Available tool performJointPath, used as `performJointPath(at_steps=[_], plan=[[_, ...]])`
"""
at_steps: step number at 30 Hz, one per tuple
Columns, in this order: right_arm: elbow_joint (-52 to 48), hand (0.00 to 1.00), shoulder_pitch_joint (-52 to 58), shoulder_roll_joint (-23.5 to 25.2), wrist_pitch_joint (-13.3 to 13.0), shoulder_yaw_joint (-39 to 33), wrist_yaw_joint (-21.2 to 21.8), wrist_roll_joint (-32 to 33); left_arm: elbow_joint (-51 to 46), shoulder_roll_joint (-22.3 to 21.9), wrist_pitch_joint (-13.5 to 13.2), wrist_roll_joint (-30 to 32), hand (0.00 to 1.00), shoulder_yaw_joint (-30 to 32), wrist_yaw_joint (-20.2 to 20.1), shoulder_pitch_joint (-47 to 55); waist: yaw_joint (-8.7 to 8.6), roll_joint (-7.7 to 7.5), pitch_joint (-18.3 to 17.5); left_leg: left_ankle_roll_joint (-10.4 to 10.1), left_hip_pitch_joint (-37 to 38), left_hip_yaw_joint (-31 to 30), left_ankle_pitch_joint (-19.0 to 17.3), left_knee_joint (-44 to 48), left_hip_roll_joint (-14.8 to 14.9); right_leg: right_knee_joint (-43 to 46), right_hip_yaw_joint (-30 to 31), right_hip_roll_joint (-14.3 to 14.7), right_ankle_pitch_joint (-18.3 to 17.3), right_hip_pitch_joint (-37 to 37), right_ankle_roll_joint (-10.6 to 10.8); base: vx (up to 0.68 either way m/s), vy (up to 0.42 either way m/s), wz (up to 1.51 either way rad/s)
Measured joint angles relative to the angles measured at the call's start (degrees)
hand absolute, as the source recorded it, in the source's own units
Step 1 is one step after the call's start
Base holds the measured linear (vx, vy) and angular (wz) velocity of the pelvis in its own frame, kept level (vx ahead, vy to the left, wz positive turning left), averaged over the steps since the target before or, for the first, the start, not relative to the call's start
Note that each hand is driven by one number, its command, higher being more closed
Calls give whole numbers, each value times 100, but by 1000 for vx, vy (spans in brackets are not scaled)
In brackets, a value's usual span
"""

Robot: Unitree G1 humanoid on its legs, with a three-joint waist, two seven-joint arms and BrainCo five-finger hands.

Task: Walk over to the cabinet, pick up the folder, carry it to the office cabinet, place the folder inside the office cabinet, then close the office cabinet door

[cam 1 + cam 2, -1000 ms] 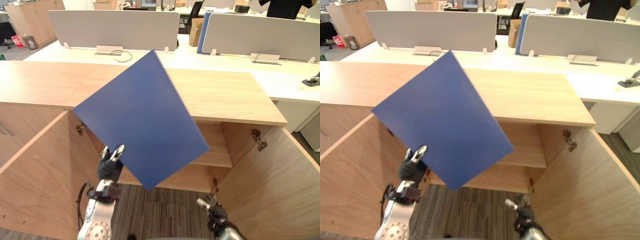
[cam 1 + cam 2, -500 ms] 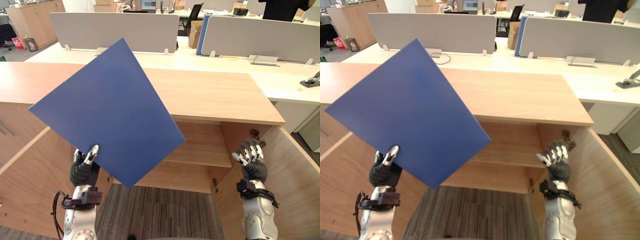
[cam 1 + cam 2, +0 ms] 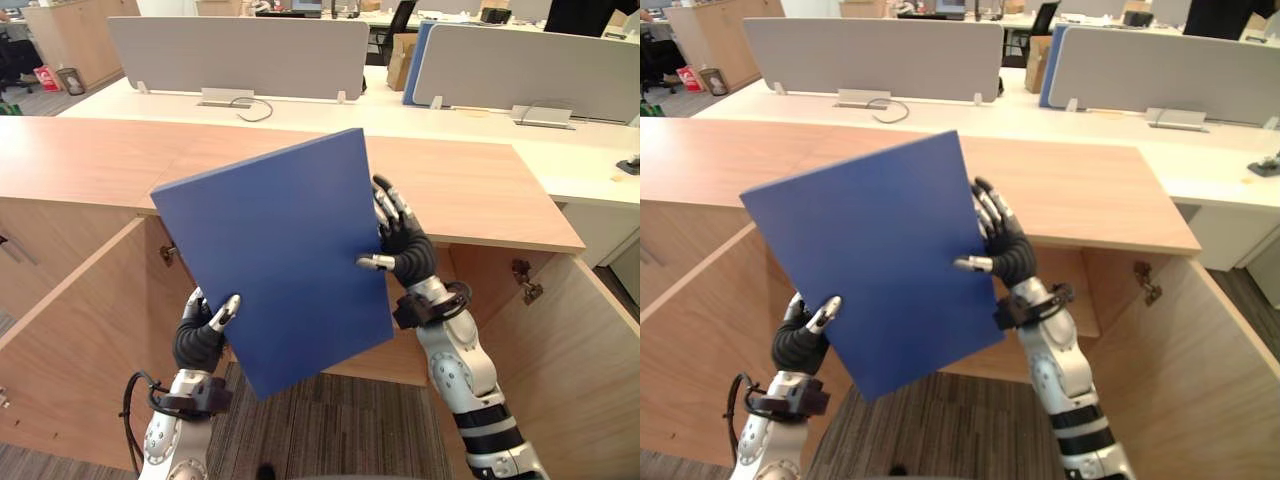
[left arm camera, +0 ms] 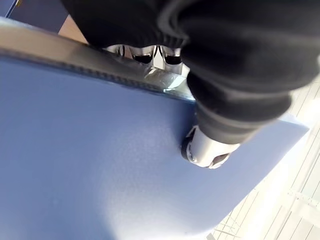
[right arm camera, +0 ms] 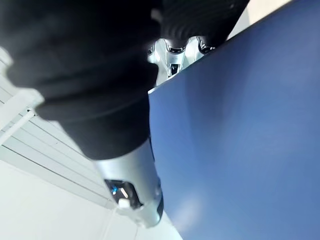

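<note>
The blue folder (image 3: 280, 260) is held up, tilted, in front of the open office cabinet (image 3: 480, 190). My left hand (image 3: 203, 338) grips its lower left edge, thumb on the front face and fingers behind; the left wrist view shows that thumb (image 4: 207, 150) pressed on the blue cover (image 4: 100, 150). My right hand (image 3: 403, 252) is open at the folder's right edge, thumb across the front and fingers spread behind it. In the right wrist view its thumb (image 5: 132, 190) is clear of the cover (image 5: 240, 125). The folder hides most of the cabinet's inside.
Both cabinet doors stand open, the left door (image 3: 70, 350) and the right door (image 3: 570, 370), with carpet between them. A wooden shelf (image 3: 1080, 310) shows inside on the right. Behind the cabinet are white desks with grey partitions (image 3: 240, 55). A person (image 3: 590, 15) stands at the far back right.
My right hand rose from beside the right door and reached the folder's right edge. The folder swung more upright and shifted right; the left hand kept its hold.
</note>
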Motion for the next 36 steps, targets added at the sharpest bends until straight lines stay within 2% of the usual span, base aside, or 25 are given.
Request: performJointPath(at_steps=[3,11,13,20,25,27,32,36], plan=[[67,0,-192,-38,-14,91,-8,179,0,-5,-74,-4,100,5,5,11,16,17,9,1,42,14,-2,-4,-6,3,3,-8,-1,5,-1,0,0,0],[553,0,-722,-763,-20,856,-24,797,-1,123,-239,-57,100,102,60,157,53,50,-12,-7,46,31,4,-3,7,-12,29,7,5,-2,-9,0,0,-1],[638,0,-848,-970,36,1059,-23,836,-19,185,-256,-118,100,102,63,206,64,61,-26,-7,46,30,4,-3,7,-14,30,8,5,-1,-9,0,0,0],[750,0,-1112,-1157,95,1287,-23,862,-59,291,-204,-181,100,-27,63,350,67,118,-116,-14,44,23,9,-3,12,-12,33,14,17,-1,-27,0,0,0],[937,0,-916,-1096,80,1262,-20,830,-359,395,-126,-160,100,135,131,350,88,120,-126,-14,44,12,25,-4,16,-8,29,20,23,1,-37,0,0,0],[927,0,-735,-917,64,1225,-12,780,-491,432,-103,-157,100,262,142,349,86,130,-132,-15,44,10,30,-5,18,-8,27,22,23,2,-37,0,0,0],[1009,0,-358,-403,149,1144,155,-293,-877,289,-115,45,100,544,141,177,116,148,-145,-13,43,-10,47,-5,17,-2,5,22,23,8,-37,0,0,0],[1127,0,-327,-324,160,1137,187,-607,-877,229,-115,101,100,569,141,176,113,151,-147,-13,40,-35,65,-6,18,10,-21,22,22,8,-38,0,0,3]])
